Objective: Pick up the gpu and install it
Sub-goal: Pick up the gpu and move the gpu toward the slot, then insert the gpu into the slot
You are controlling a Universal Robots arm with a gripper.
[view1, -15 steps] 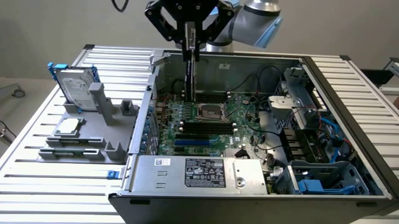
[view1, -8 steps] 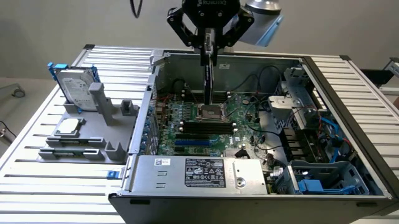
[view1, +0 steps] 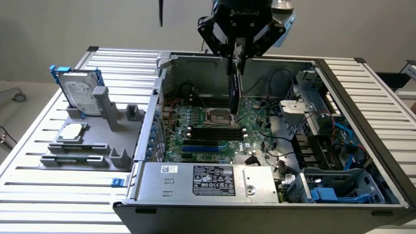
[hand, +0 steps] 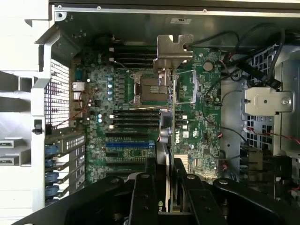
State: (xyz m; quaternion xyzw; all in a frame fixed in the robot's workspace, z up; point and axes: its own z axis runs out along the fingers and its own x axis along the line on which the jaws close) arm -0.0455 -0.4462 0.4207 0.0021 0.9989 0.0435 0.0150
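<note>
My gripper (view1: pixel 236 52) hangs over the open computer case and is shut on the gpu (view1: pixel 235 97), holding it by its upper edge. The card hangs upright and edge-on, and its lower end is still well above the green motherboard (view1: pixel 201 131), near the processor socket (view1: pixel 217 117). In the wrist view the gpu (hand: pixel 172 51) runs away from my gripper (hand: pixel 166 187) as a thin edge with its silver end bracket at the far end. The black fingers (hand: pixel 144 192) press on both faces of the card. Blue and black slots (hand: pixel 129 146) lie beside the card on the motherboard.
The case wall (view1: pixel 165 73) and drive cage (view1: pixel 312 107) flank the board, with loose cables (view1: pixel 286 146) and the power supply (view1: pixel 208 183) in front. On the exterior view's left, a grey fixture (view1: pixel 91 141) holds a hard drive in a blue frame (view1: pixel 81 95).
</note>
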